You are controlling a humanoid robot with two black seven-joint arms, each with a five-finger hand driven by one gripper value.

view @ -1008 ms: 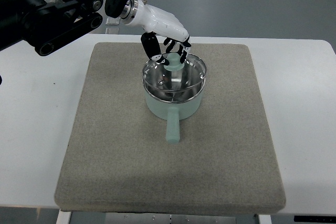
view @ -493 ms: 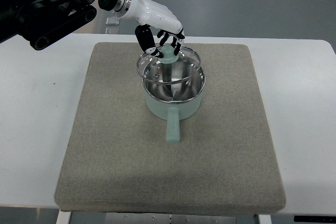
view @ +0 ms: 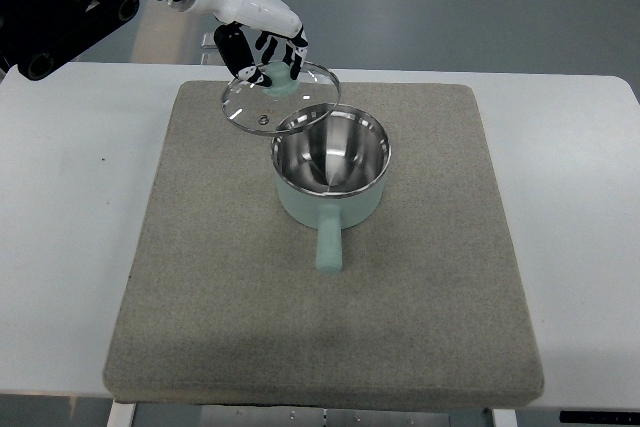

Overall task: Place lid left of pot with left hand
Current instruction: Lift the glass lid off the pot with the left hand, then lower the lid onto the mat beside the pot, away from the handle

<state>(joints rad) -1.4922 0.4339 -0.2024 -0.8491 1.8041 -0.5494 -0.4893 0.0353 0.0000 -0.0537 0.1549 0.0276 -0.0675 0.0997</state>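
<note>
Holding the round glass lid with a metal rim (view: pixel 280 96) by its pale green knob, my white left hand (view: pixel 262 29) has its dark fingers (view: pixel 237 48) curled around it near the upper middle of the frame. I see the lid tilted in the air, overlapping the upper left rim of the open mint-green pot with a steel inside (view: pixel 331 175), which sits mid-frame on the grey square mat (view: pixel 200 287).

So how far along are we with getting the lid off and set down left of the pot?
Done: the glass lid is off the pot, whose steel inside shows. In hand: the left hand grips the lid's knob, holding it over the pot's upper-left rim. Left: carry it left, set it on the grey mat, let go.
</note>
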